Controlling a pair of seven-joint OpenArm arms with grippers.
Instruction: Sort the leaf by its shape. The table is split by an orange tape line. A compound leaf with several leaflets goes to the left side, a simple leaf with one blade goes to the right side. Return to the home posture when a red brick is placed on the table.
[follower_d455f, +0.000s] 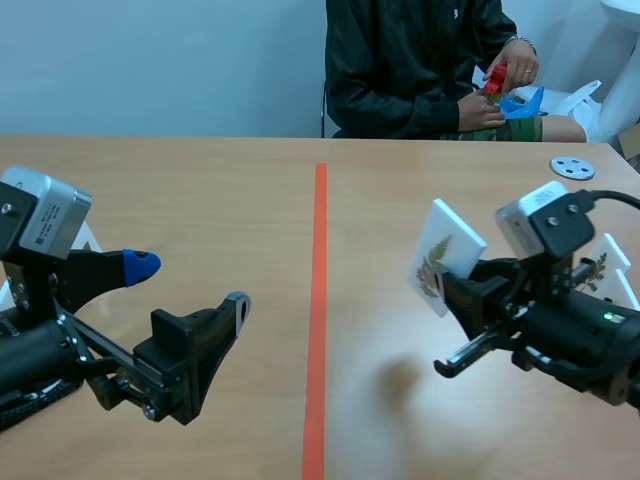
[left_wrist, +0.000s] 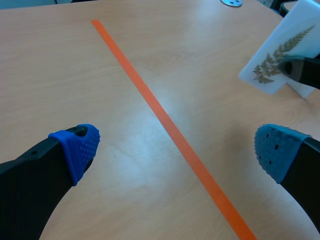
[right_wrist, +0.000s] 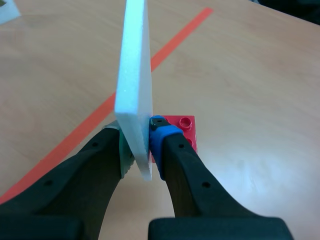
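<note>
Right gripper (follower_d455f: 453, 288) clamps the leaf card (follower_d455f: 449, 250) aloft; left gripper (follower_d455f: 190, 283) hangs open.

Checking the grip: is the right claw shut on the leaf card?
Shut: fingers of the right claw pinch the leaf card between them.

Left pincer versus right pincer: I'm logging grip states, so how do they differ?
The left pincer is open and empty; the right pincer is shut on a white leaf card. The left sits left of the orange tape line, the right on the other side. Both are black.
</note>
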